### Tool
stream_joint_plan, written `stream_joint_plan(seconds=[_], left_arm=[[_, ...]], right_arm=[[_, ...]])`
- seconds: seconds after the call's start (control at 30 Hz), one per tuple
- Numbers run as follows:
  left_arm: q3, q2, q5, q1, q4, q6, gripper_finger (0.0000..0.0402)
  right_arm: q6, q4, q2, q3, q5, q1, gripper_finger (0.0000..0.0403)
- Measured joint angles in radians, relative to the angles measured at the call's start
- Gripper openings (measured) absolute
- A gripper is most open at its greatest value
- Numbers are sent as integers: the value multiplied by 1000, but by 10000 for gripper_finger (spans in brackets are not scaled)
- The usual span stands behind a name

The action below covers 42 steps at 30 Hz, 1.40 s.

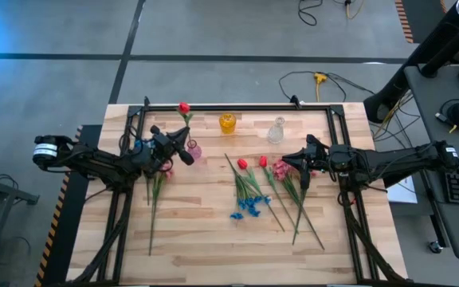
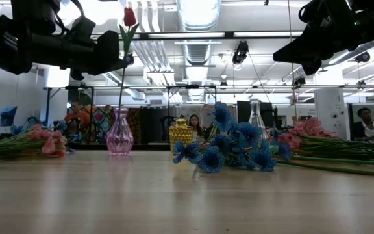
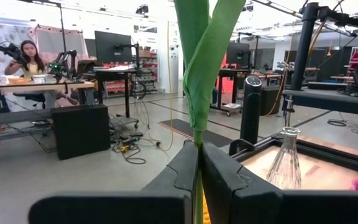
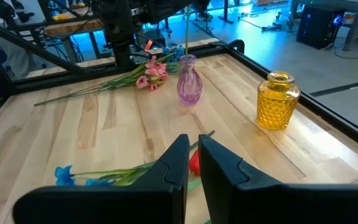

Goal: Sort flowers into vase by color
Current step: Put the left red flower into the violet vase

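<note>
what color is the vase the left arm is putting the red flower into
Pink vase, translucent; clearest in the low view.

Left wrist view — we lose the red tulip (image 2: 130, 16) bloom past the top edge, only leaf and stem showing | right wrist view — right gripper (image 4: 192, 163) fingers hide most of a red bud | low view — both arms cut off above.
</note>
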Motion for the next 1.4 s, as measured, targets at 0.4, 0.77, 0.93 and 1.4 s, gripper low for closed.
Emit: stream_joint_plan(seconds=[0.4,0.77,0.93,1.4], left_arm=[[0,0,11,21,2,-40,0],[0,0,16,20,2,-41,0],[0,45,16,20,12,-41,0],[2,222,15,20,220,9,0]], right_arm=[[-9,0,0,0,0,0,29],[-11,0,0,0,0,0,29],[-10,0,0,0,0,0,29],[-9,-2,0,0,0,0,29]])
